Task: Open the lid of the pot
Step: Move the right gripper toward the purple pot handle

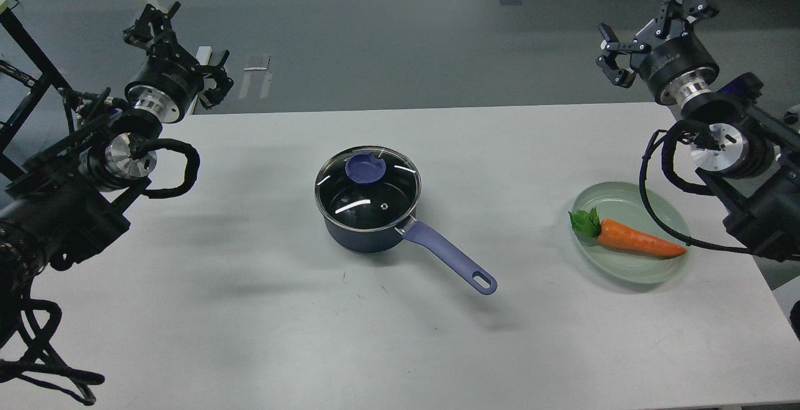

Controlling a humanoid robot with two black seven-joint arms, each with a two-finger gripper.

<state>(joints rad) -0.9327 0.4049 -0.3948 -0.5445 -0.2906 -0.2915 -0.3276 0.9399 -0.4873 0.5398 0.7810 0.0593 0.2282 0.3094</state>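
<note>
A dark blue pot [362, 235] stands at the middle of the white table [250, 310], its purple handle [450, 257] pointing to the front right. A glass lid [367, 190] with a purple knob [365, 169] sits closed on it. My left gripper [181, 41] is open and empty, above the table's far left edge, well left of the pot. My right gripper [650, 22] is open and empty, raised beyond the far right edge, well right of the pot.
A pale green plate [650, 269] with an orange toy carrot [628, 238] lies on the right side of the table, below my right arm. Black cables loop off both arms. Grey floor lies beyond the far edge.
</note>
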